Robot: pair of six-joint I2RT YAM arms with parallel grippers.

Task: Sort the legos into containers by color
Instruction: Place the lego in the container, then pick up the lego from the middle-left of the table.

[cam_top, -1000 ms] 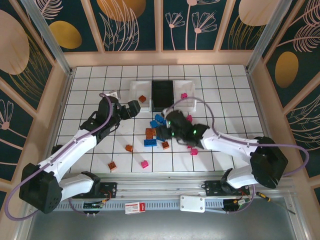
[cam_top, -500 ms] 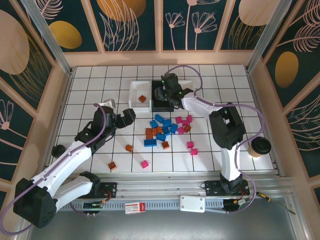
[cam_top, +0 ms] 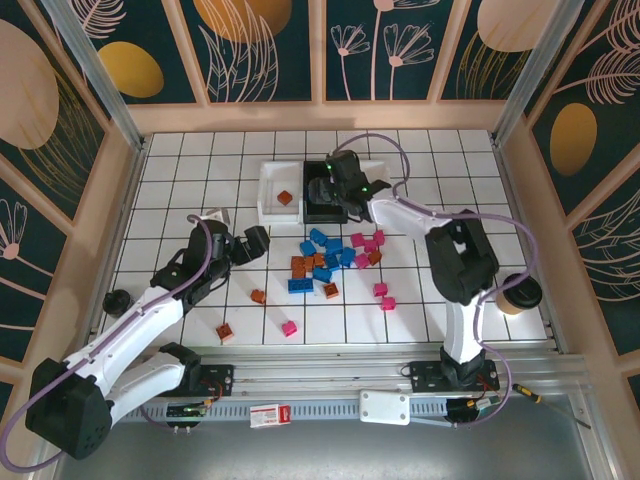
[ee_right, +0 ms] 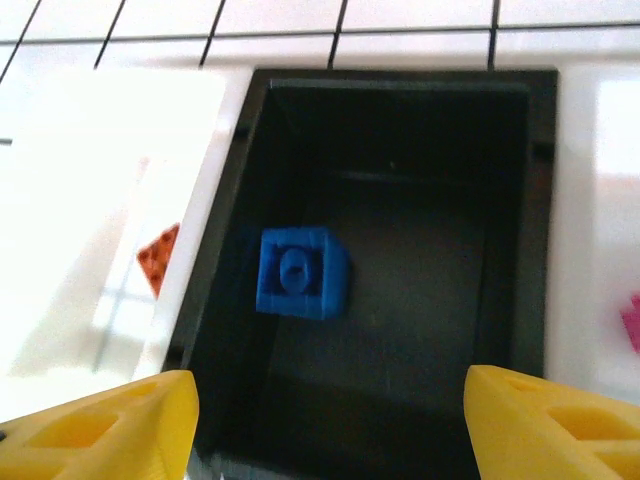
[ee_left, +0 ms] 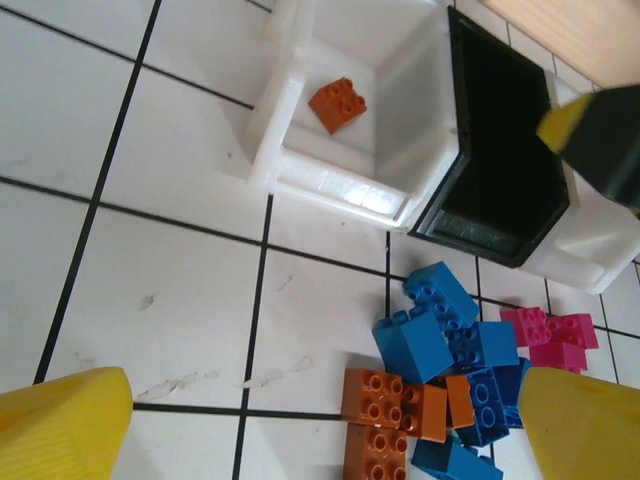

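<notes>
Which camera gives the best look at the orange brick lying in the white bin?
The left wrist view: the orange brick sits sharp in the white bin, studs visible. Top external shows a small speck; right wrist catches a washed-out corner.

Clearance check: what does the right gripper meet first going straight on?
Probably the floor of the black bin; the right gripper points down into it. The blue brick lies just left of that line; depth unclear.

Right wrist view: glare washes out the white bin (ee_right: 80, 200), edge crops a pink brick (ee_right: 632, 322).
</notes>
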